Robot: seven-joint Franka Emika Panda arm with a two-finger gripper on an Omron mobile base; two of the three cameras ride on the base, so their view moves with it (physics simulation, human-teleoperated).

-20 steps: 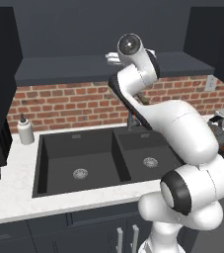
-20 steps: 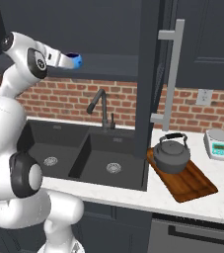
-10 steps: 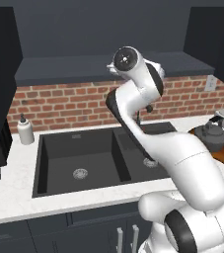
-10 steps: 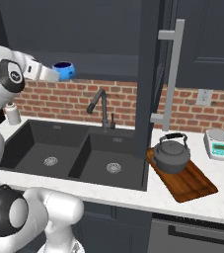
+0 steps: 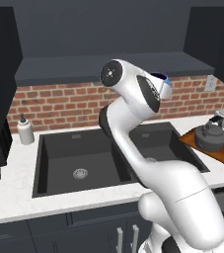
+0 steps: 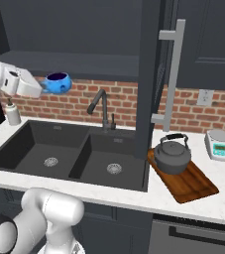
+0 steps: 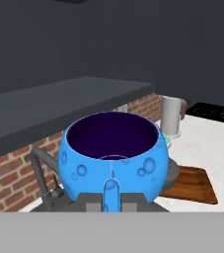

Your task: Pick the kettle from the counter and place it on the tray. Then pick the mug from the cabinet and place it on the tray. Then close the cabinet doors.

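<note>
My gripper (image 6: 44,89) is shut on the handle of the bright blue mug (image 6: 58,83), which hangs upright in the air over the left of the sink, just below the cabinet shelf (image 6: 79,63). From the hand view the mug (image 7: 113,157) sits right above the gripper (image 7: 111,193), its dark inside showing. In the left base view its rim (image 5: 159,77) peeks out behind the hand. The dark grey kettle (image 6: 172,154) stands on the wooden tray (image 6: 199,185) on the white counter (image 6: 223,178), to the right of the sink. One cabinet door (image 6: 151,74) stands open, edge-on, its grey handle (image 6: 174,74) facing me.
A black double sink (image 6: 59,156) with a dark faucet (image 6: 100,105) lies below the mug. A white pump bottle (image 6: 13,112) stands at the far left, a white and teal scale (image 6: 219,144) at the far right. Brick wall (image 6: 124,99) runs behind the counter.
The arm has swung, bringing the mug out from shelf height and down and left to below the shelf's front edge. Kettle, tray and door have not moved.
</note>
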